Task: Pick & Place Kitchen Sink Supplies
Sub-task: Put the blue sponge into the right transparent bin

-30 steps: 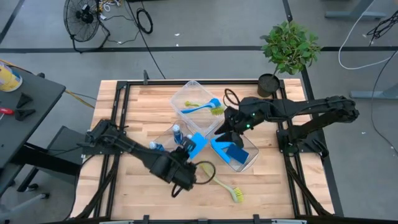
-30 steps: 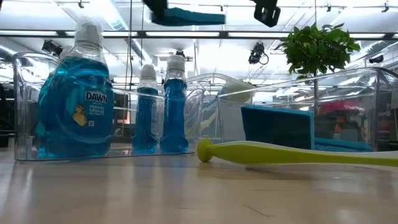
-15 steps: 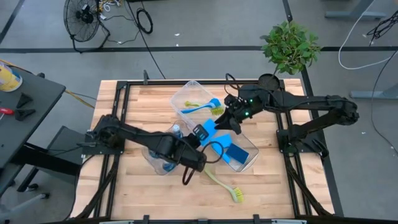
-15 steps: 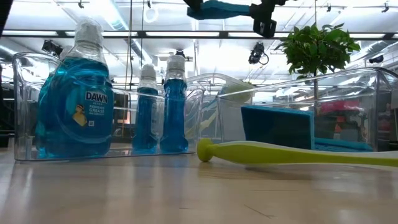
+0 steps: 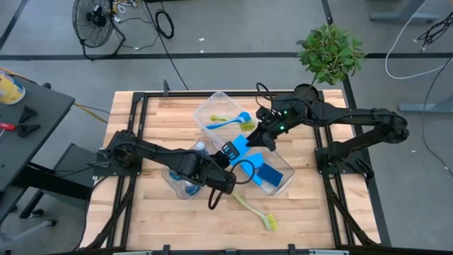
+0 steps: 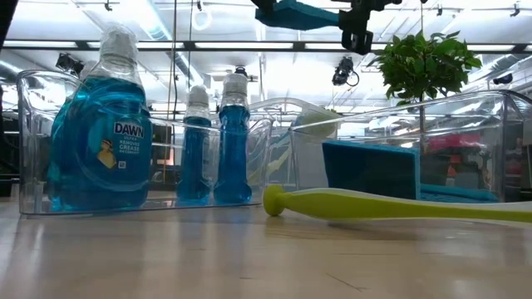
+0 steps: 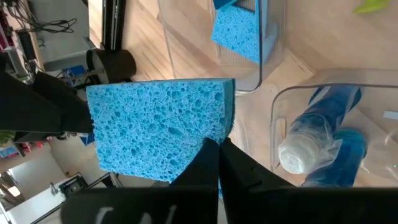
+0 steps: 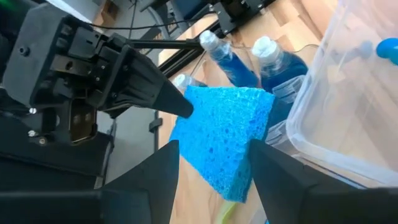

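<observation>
Sponge (image 5: 240, 146), light blue and porous, is being held in the air above the middle of the table (image 5: 156, 124), between the two arms. It is being gripped at one edge by the left gripper (image 5: 230, 151), whose fingers are closed narrowly on it, as the left wrist view shows (image 7: 163, 127). At its opposite end it is being met by the right gripper (image 5: 263, 139), whose fingers (image 8: 158, 180) are spread wide on either side of the sponge (image 8: 225, 138); whether their pads are pressing on it cannot be told. In the low view the sponge (image 6: 295, 14) is being carried high above everything on the table.

Below and just beside it, a clear bin (image 5: 279, 185) is being shown with a second sponge (image 5: 267, 174) standing on edge inside. Several bottles of blue liquid (image 6: 106, 137) are being kept upright in another clear bin (image 6: 33, 149) on the left arm's side. A third bin (image 5: 212, 106), toward the far edge of the table, is being occupied by a blue dish brush (image 5: 233, 122) and a yellow-green one (image 5: 219, 117). Another yellow-green dish brush (image 5: 256, 212) is lying flat on the bare wood near the front edge, outside all bins. A potted plant (image 5: 329, 55) is standing at the table's far right corner.
</observation>
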Robot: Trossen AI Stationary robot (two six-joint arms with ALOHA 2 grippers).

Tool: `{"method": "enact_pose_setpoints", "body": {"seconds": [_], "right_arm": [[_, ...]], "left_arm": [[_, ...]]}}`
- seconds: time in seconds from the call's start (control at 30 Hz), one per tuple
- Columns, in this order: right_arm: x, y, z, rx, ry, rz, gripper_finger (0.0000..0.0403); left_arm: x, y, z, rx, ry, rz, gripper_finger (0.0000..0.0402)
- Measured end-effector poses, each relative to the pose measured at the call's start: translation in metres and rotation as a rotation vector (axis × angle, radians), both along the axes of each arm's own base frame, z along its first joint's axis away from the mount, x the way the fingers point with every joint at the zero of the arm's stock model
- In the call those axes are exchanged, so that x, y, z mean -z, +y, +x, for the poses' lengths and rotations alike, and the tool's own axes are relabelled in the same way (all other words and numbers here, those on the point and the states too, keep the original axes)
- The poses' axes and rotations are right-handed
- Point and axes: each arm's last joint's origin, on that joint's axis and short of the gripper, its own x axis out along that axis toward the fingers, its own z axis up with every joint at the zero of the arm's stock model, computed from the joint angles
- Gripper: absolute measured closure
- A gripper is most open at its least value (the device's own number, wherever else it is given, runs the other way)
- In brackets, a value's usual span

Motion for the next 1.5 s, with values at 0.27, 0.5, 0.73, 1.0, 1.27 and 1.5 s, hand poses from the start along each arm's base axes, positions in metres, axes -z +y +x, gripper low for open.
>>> {"method": "enact_pose_setpoints", "body": {"seconds": [0.27, 0.5, 0.73, 1.0, 1.27, 1.5], "right_arm": [[0.0, -0.005, -0.001, 0.003, 0.0, 0.009, 0.0206], [0.001, -0.005, -0.002, 0.005, 0.01, 0.01, 0.0206], [0.001, -0.005, -0.002, -0.017, 0.013, 0.023, 0.0206], [0.002, -0.004, -0.002, -0.019, 0.021, 0.022, 0.0217], [0.003, -0.004, -0.003, -0.02, 0.028, 0.019, 0.0299], [0.003, -0.004, -0.003, -0.028, 0.022, 0.003, 0.037]], "left_arm": [[0.0, -0.004, -0.002, 0.004, -0.003, 0.012, 0.0401], [-0.001, -0.004, -0.001, 0.006, -0.004, 0.022, 0.0401], [-0.002, 0.003, 0.005, 0.012, -0.028, 0.029, 0.0401], [-0.004, 0.011, 0.011, 0.021, -0.051, 0.033, 0.0401], [-0.004, 0.01, 0.011, 0.056, -0.029, 0.045, 0.0376], [-0.004, 0.011, 0.011, 0.007, -0.064, 0.004, 0.0336]]}}
